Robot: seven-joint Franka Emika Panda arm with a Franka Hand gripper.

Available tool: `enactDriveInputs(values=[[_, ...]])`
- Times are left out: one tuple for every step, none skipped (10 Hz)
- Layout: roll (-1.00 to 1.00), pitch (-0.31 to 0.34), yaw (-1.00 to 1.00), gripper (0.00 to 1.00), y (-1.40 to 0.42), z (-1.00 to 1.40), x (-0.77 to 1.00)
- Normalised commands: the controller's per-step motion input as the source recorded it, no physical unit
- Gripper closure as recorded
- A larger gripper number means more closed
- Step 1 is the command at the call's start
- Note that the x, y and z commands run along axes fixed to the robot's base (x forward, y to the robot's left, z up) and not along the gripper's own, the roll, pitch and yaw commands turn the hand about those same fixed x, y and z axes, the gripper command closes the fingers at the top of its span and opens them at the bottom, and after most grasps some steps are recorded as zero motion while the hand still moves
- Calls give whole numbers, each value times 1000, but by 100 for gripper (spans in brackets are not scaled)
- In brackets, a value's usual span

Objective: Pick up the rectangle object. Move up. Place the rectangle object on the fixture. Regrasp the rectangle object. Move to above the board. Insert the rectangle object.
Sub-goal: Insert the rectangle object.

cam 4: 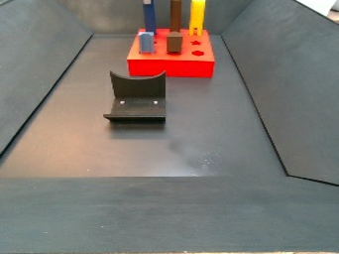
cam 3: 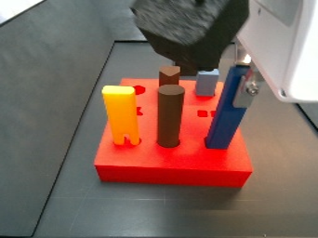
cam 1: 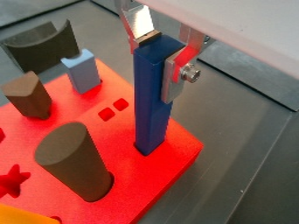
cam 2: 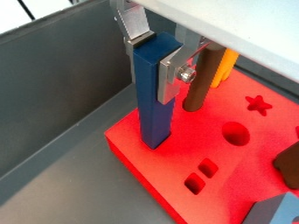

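Note:
The rectangle object (cam 1: 152,96), a long dark blue bar, stands upright with its lower end at the red board (cam 1: 176,153) close to a corner, seemingly down in a hole there. In both wrist views my gripper (cam 1: 159,51) (cam 2: 156,54) is shut on the bar's (cam 2: 153,101) top, one silver finger (cam 1: 139,24) on each side. A side view shows the bar (cam 3: 225,116) at the board's (cam 3: 168,165) right edge under the gripper (cam 3: 237,79). The black fixture (cam 4: 137,99) lies on the floor in front of the board (cam 4: 179,65), apart from the bar (cam 4: 149,14).
Other pieces stand in the board: a yellow-orange block (cam 3: 118,113), a tall brown cylinder (cam 3: 170,116), a pale grey-blue peg (cam 1: 80,70) and a brown piece (cam 1: 28,94). Small square holes (cam 1: 112,109) and a star hole (cam 2: 260,105) lie near. Grey walls (cam 2: 52,79) surround the floor.

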Motion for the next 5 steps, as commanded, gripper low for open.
enactDriveInputs(values=[[0, 0, 71, 100, 0, -477, 177], [11, 0, 86, 100, 0, -497, 160], [61, 0, 46, 100, -11, -369, 177], [73, -40, 0, 100, -129, -151, 40], [0, 0, 0, 100, 0, 0, 0]])
